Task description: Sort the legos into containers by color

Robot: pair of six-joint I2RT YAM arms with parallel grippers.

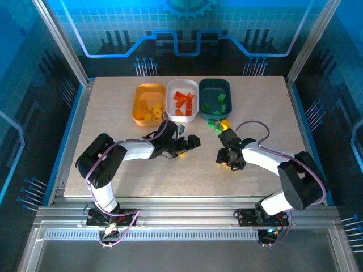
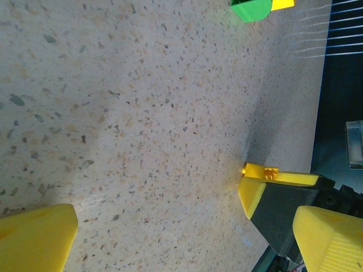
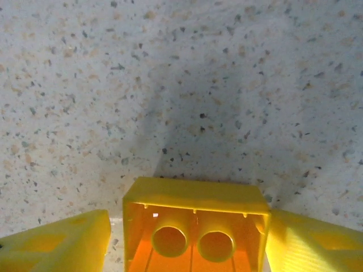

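Speckled tabletop (image 3: 170, 68) backs a yellow brick (image 3: 195, 221), cropped below, perhaps gripped.

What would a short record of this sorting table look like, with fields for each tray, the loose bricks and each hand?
orange-yellow tray: holds yellow bricks
white tray: holds orange-red bricks
teal tray: holds green bricks
loose bricks: green and yellow, on the table just in front of the teal tray
left hand: open, low over the table
right hand: yellow brick between its fingers, hollow side to the camera; grip unclear
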